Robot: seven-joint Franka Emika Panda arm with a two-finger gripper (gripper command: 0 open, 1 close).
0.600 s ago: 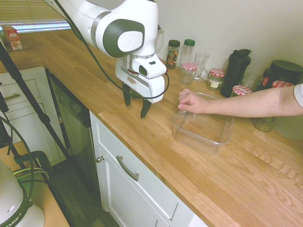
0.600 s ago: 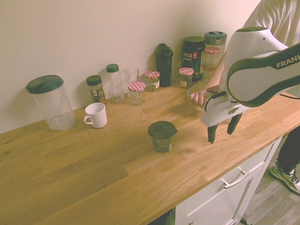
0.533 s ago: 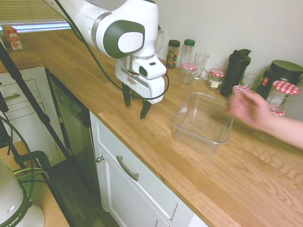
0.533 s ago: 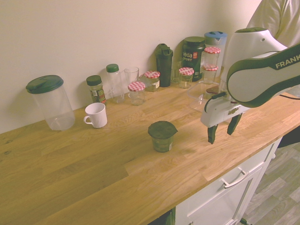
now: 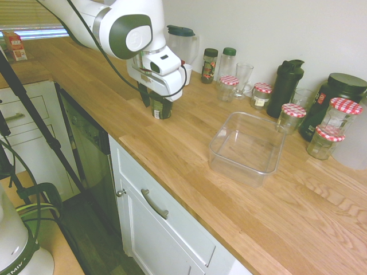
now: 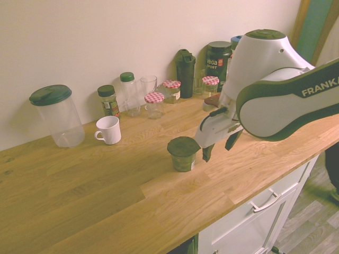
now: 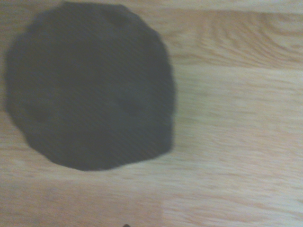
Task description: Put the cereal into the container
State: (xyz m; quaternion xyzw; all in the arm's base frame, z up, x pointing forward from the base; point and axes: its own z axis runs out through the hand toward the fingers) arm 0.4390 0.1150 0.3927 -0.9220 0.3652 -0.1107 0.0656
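Note:
The cereal [image 6: 184,154] is a small dark green jar with a dark lid, upright on the wooden counter; it also shows as the cereal [image 5: 161,108] under the arm's hand. In the wrist view its lid [image 7: 90,85] is a big dark disc, off to one side. My gripper [image 6: 218,148] is open and low over the counter, just beside the jar on the container's side, one finger close to it and nothing between the fingers. From the other side, my gripper [image 5: 153,98] overlaps the jar. The container [image 5: 246,148], a clear shallow square tub, stands empty further along the counter.
A white mug [image 6: 108,129] and a clear jug with a dark lid [image 6: 57,115] stand behind the jar. Against the wall are a black shaker bottle [image 5: 285,87], spice bottles, and glass jars with red-checked lids [image 5: 293,117]. The counter's front edge [image 5: 172,172] is close.
The arm has swung away from the tub to the jar. The person's hand that was on the tub has pulled out of view.

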